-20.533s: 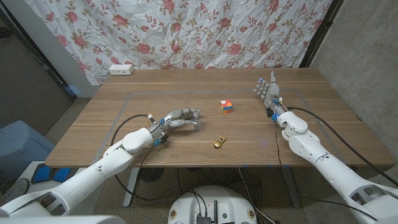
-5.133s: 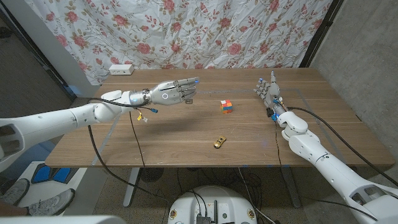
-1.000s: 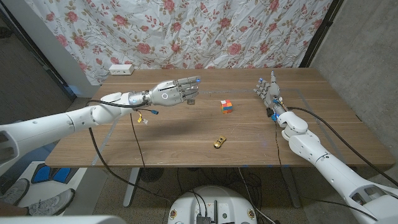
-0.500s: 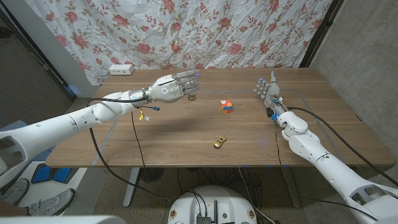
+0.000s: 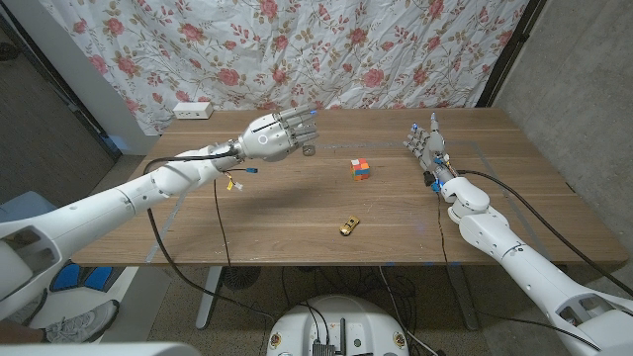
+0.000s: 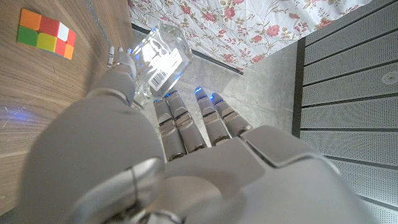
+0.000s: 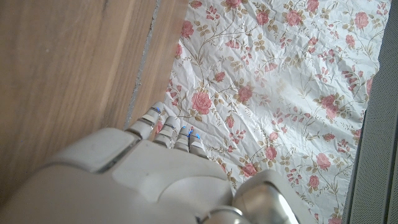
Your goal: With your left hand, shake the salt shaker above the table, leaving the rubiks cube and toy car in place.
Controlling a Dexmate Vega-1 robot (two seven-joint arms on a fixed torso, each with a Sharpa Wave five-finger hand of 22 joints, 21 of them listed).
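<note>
The fingers (image 6: 186, 121) of my left hand (image 5: 273, 135) were extended and lay close together, and with the thumb they pinched the clear glass salt shaker with a metal cap (image 6: 155, 59). In the head view the salt shaker (image 5: 308, 148) showed just past the fingertips, raised above the wooden desk (image 5: 297, 222), over its far left part. My left arm reached in from the near left corner, with a black cable hanging under the forearm.

The multicoloured rubiks cube (image 5: 361, 169) stood on the desk to the right of the held shaker, apart from it; the left wrist view also caught it (image 6: 46, 34) on the wood. The small gold toy car (image 5: 348, 226) lay nearer the front edge, apart from the cube.

My right hand (image 5: 426, 146) stood at the desk's far right with its fingers (image 5: 431, 127) straight, upright and holding nothing. A white power strip (image 5: 193, 110) sat at the far left corner, before a floral cloth backdrop (image 5: 326, 49).
</note>
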